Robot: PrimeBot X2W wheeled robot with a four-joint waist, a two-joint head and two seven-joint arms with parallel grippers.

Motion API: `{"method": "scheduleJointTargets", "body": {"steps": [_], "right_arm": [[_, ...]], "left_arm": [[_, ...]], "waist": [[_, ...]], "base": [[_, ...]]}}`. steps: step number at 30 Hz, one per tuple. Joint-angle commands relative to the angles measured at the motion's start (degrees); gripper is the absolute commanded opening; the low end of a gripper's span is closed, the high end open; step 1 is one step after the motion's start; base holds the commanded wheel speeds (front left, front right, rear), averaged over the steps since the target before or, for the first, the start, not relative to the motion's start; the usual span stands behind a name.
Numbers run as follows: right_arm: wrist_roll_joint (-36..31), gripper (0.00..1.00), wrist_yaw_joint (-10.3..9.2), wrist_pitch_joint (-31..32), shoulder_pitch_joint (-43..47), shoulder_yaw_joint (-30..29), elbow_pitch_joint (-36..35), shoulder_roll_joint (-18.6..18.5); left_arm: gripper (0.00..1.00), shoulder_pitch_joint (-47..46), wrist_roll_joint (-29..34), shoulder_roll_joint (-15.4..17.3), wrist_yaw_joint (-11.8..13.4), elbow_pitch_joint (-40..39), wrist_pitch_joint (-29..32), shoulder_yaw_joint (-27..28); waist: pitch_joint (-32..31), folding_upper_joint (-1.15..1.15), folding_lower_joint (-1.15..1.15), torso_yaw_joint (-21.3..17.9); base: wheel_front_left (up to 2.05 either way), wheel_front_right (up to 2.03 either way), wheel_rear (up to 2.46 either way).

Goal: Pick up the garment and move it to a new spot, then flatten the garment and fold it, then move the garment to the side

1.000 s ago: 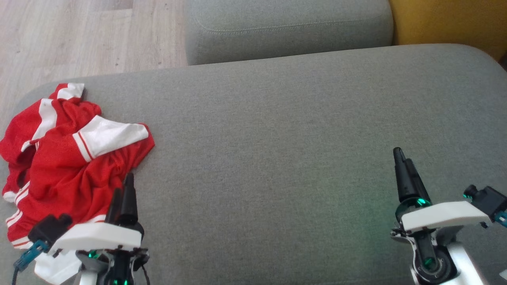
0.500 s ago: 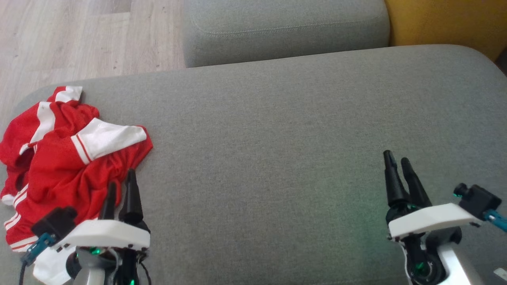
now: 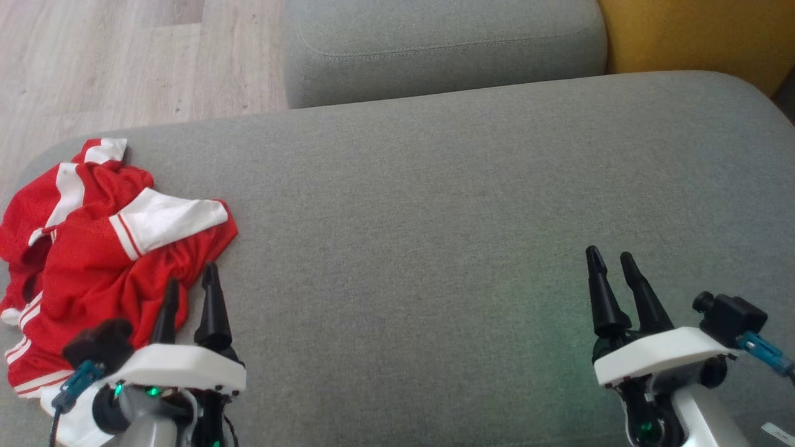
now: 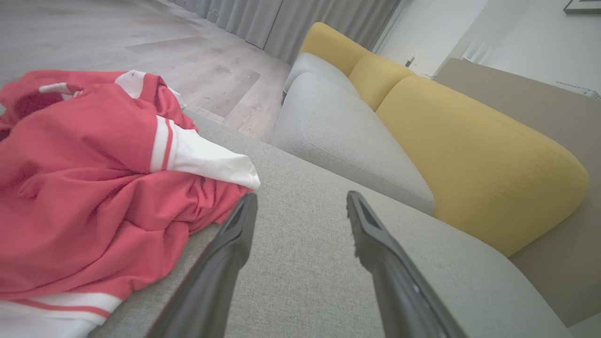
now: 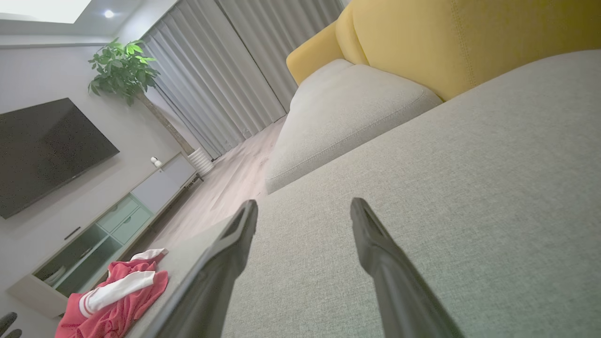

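- The red-and-white jersey [image 3: 93,261] lies crumpled in a heap at the left end of the grey seat cushion [image 3: 435,205], close to that end's edge, with one white sleeve draped across the top.
- The left gripper [image 3: 191,276] hovers at the heap's near right edge with its fingers spread apart and nothing between them. In the left wrist view one finger sits just beside the red cloth (whether it touches is hard to tell).
- The right gripper [image 3: 608,254] is well apart from the jersey, over bare cushion at the right, its fingers parted and empty too.
- Step in hand, as I judge it: the very first one, the pick-up. Nothing has been lifted, flattened or folded yet.
- The next move calls for the left gripper to shift further over the cloth, drop into a thick fold and close on it. The open middle of the cushion looks like the natural new spot.
- A pinch on a single thin layer may slip out.
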Motion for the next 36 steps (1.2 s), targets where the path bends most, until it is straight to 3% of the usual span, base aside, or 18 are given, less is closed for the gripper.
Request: {"method": "scheduleJointTargets", "body": {"steps": [1,36], "right_arm": [[-1.93,1.00,0.33,-0.92,-3.50,1.37,-1.75,0.04],[-24.90,1.00,0.45,-6.72,-4.86,-1.56,-2.65,2.02]], "left_arm": [[1.00,-1.78,2.06,0.89,0.42,-2.53,-1.10,0.69],[1.00,-2.94,25.25,1.11,4.87,-4.95,-6.80,-1.55]], "waist": [[0.01,0.00,0.00,-0.05],[0.13,0.00,0.00,-0.91]], "base": [[0.00,0.00,0.00],[0.00,0.00,0.00]]}}
